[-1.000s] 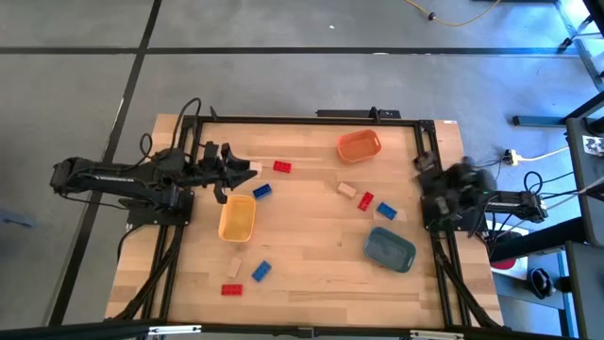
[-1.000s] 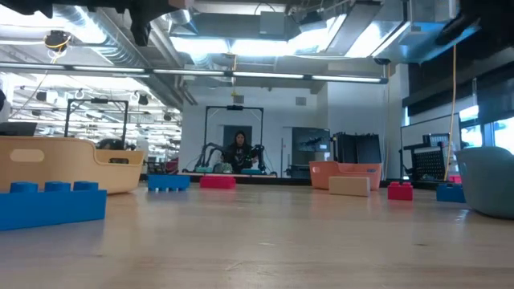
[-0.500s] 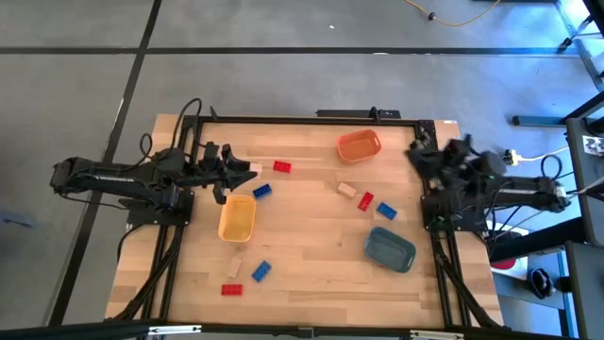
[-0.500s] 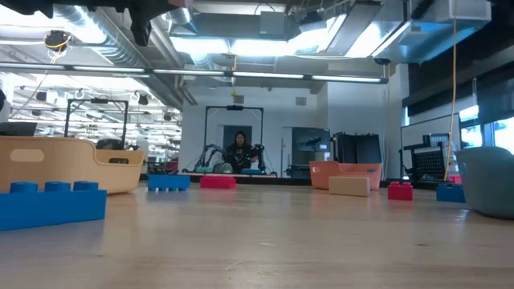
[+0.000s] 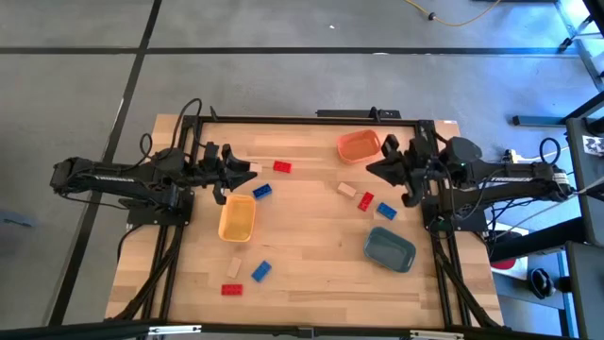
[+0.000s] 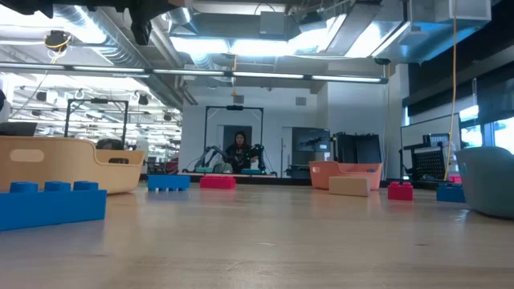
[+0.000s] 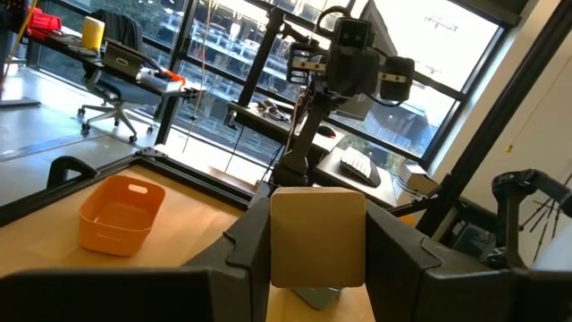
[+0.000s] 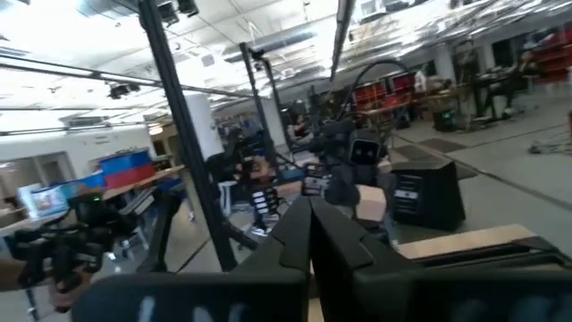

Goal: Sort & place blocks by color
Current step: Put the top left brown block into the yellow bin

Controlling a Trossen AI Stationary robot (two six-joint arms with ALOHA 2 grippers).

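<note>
My left gripper (image 5: pixel 247 170) is over the table's left part, just beyond the far end of the yellow tray (image 5: pixel 237 218), shut on a beige block (image 7: pixel 317 237). My right gripper (image 5: pixel 371 168) is shut and empty, above the table near the orange tray (image 5: pixel 360 145). Loose blocks lie flat on the table: a red one (image 5: pixel 282 167) and a blue one (image 5: pixel 262 191) near the left gripper. A beige one (image 5: pixel 347 190), a red one (image 5: pixel 366 201) and a blue one (image 5: pixel 386 210) lie near the right gripper. A beige, a blue (image 5: pixel 261 271) and a red one (image 5: pixel 231 289) lie at the near left. My left gripper pinches the beige block by two opposite sides (image 7: pixel 277 241) between its two fingers (image 7: pixel 393 255). The fingers come about level from the table's left. The block's broad face shows between them, and it is lifted clear of the table.
A slate-blue tray (image 5: pixel 390 248) stands at the near right. A black frame runs along the table's edges (image 5: pixel 311 119). Bare wood lies in the middle (image 5: pixel 311 236). In the low view a person (image 6: pixel 238 151) shows far back in the room.
My right arm has unfolded from the table's right edge and reached toward the table's left, bringing its gripper over the table beside the orange tray.
</note>
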